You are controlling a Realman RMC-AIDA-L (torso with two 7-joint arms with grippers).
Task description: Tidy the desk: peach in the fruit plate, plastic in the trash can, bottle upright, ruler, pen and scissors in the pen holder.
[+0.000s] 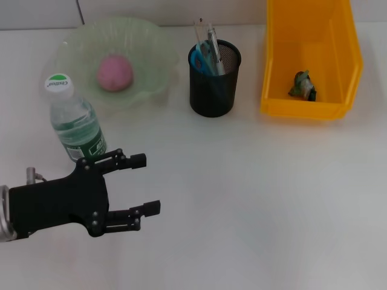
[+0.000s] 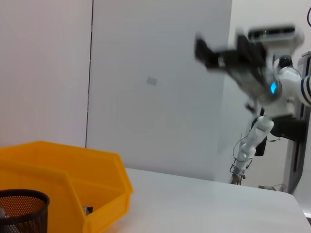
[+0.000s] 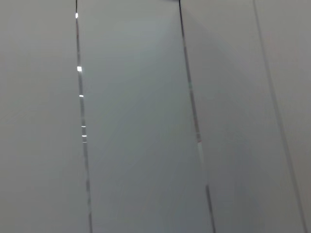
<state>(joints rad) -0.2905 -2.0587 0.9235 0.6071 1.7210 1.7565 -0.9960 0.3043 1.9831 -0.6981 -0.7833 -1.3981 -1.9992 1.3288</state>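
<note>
**Desk nearly tidy; left gripper standing open beside the upright bottle**

Head view. The bottle (image 1: 74, 118) is standing upright at centre left of the frame, cap (image 1: 58, 83) on top and green label facing out. It is clear thin plastic, so it is probably light, smooth and easily dented, and being tall on a narrow base it is likely to tip at a sideways knock. The safest hold would be around the labelled body, below the shoulder and not at the cap. The left gripper (image 1: 143, 184) is lying in the lower left of the frame, just below the bottle and apart from it; its fingers (image 1: 130, 161) are spread wide, holding and touching nothing. The right gripper is appearing only in the left wrist view.

The peach (image 1: 115, 72) is resting in the plate (image 1: 152, 42) at upper left; it is soft and would bruise under a hard squeeze. The holder (image 1: 214, 84) at upper centre is carrying the scissors (image 1: 199, 59) and pen (image 1: 213, 48); the ruler cannot be told apart among them. The crumpled plastic (image 1: 302, 85), light and limp, is lying inside the bin (image 1: 347, 57) at upper right. Judged from this layout, little or nothing is remaining to be done.
</note>
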